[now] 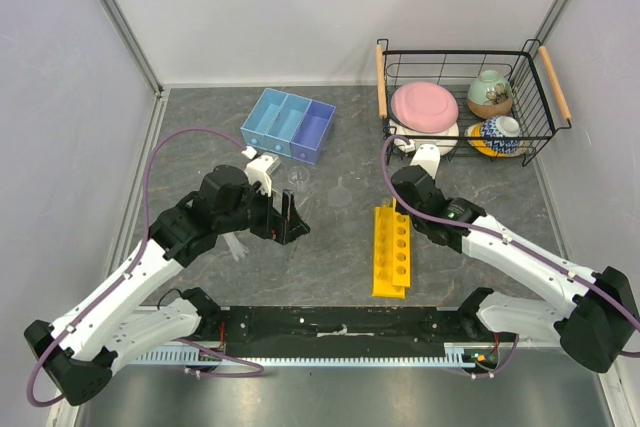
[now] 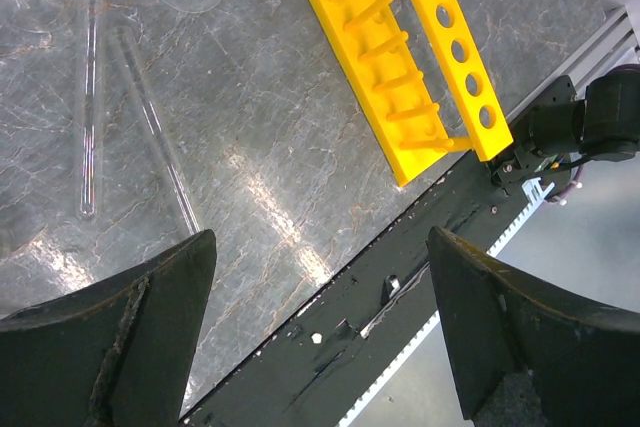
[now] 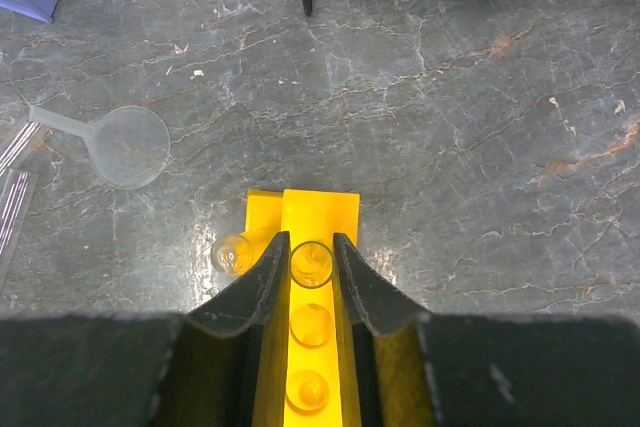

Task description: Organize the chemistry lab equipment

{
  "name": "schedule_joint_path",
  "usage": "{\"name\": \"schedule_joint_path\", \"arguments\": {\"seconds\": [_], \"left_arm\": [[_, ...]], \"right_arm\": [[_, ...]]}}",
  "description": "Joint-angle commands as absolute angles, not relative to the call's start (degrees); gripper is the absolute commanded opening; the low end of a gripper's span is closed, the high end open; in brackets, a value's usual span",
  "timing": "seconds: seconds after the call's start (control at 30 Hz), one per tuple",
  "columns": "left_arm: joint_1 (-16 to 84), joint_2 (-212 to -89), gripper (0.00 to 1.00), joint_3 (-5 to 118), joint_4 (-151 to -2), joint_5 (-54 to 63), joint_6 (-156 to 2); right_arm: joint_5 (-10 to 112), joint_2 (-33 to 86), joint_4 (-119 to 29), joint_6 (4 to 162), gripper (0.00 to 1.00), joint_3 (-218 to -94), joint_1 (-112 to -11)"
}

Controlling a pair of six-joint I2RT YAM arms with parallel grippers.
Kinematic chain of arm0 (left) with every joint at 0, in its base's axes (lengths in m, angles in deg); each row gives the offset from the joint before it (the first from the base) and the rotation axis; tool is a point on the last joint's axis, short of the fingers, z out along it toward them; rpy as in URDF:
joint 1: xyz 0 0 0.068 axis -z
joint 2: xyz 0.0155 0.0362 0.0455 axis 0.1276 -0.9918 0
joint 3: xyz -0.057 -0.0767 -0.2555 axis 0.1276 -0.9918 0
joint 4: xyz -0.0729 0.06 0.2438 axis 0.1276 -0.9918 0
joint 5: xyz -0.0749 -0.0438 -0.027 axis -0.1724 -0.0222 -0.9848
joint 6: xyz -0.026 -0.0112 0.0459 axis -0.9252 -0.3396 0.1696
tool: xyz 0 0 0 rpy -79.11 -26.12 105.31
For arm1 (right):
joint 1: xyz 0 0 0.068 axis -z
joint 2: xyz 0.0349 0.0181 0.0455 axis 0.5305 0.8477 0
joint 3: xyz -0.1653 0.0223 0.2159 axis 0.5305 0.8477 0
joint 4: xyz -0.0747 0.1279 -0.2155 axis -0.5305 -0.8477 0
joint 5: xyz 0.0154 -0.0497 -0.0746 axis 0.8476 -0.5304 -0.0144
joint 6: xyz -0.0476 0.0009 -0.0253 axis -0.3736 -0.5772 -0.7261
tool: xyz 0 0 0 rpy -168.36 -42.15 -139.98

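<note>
The yellow rack (image 1: 390, 252) stands on the table before the right arm; it also shows in the left wrist view (image 2: 420, 57). My right gripper (image 3: 311, 247) is over the rack's far end, shut on an upright clear test tube (image 3: 311, 263) that stands in the end hole. A second tube (image 3: 232, 252) stands in the row beside it. My left gripper (image 2: 320, 247) is open and empty above the table's middle-left. Two test tubes (image 2: 88, 97) lie flat on the table to its left. A clear funnel (image 3: 125, 144) lies beyond the rack. The blue tray (image 1: 288, 125) sits at the back. No cream lump shows.
A black wire basket (image 1: 465, 97) at the back right holds a pink plate (image 1: 424, 105) and ceramic bowls. A small clear beaker (image 1: 298, 177) stands near the blue tray. A black rail (image 1: 340, 327) runs along the near table edge.
</note>
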State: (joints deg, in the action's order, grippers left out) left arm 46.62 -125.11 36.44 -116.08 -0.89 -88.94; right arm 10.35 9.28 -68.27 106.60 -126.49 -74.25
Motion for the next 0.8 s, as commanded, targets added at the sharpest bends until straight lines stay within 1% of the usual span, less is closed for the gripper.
{"name": "schedule_joint_path", "arguments": {"seconds": [0.0,0.63,0.7,0.73,0.77], "left_arm": [[46.53,-123.96,0.93,36.47,-113.96,-0.38,-85.72],[46.53,-124.40,0.93,36.91,-114.14,0.06,-84.31],[46.53,-124.40,0.93,36.99,-114.14,-0.11,-84.13],[46.53,-124.49,0.93,36.91,-114.31,-0.20,-84.13],[46.53,-124.49,0.93,36.99,-114.31,-0.20,-84.22]], "right_arm": [[10.83,9.65,-67.02,108.22,0.22,-126.55,-74.40],[6.87,14.49,-69.04,105.94,0.23,-131.47,-76.86],[6.87,14.49,-69.04,106.02,0.28,-131.47,-77.12],[6.96,14.49,-69.04,105.94,0.37,-131.47,-77.04],[7.04,14.32,-69.22,106.02,0.41,-131.64,-77.04]]}}
